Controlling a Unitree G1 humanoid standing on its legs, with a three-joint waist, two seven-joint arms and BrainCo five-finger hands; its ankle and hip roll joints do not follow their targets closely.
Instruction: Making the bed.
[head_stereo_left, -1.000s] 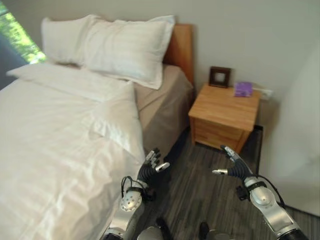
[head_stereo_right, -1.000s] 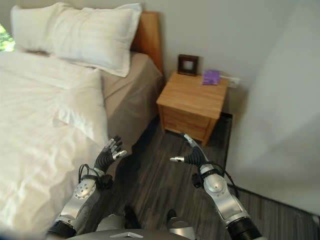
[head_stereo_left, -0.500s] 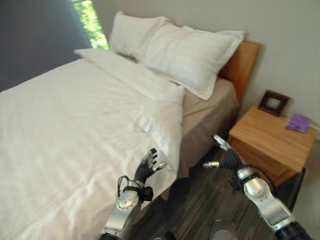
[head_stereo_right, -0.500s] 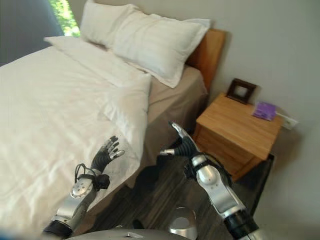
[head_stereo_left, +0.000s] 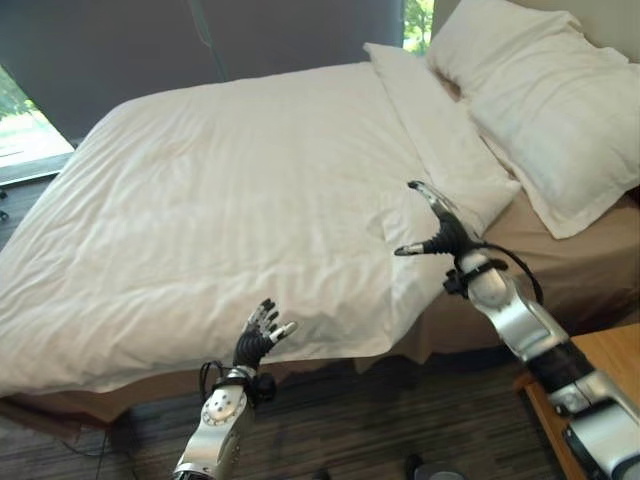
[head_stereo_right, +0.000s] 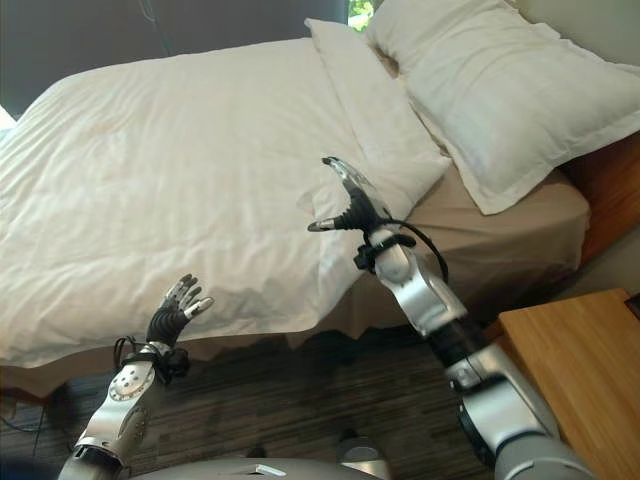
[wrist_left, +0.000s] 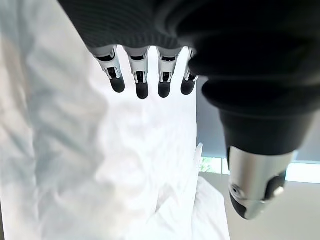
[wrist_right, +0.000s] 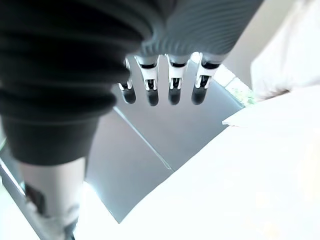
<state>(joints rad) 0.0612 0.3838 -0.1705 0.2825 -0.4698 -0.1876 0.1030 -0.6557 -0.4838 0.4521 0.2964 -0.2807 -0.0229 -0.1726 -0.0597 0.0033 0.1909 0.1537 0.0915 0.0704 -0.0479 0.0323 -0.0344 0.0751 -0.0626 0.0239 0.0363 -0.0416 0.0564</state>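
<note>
Two hands out, both spread and holding nothing. Nearest, left hand (head_stereo_left: 262, 335) low at the hanging side edge of the duvet (head_stereo_left: 230, 190), fingers straight, just off the cloth. Further along that same edge, right hand (head_stereo_left: 437, 228) raised over the folded-back top corner of the duvet, fingers extended, thumb apart. Beyond the fold, bare tan sheet (head_stereo_left: 560, 255), then two white pillows (head_stereo_left: 540, 85) at the head, past the duvet's far end. Wooden nightstand (head_stereo_right: 570, 360) beside the bed, on the right. Probably soft, light, limp, prone to bunching; best pinched at the turned-back corner and the side hem, then drawn flat toward the pillows
</note>
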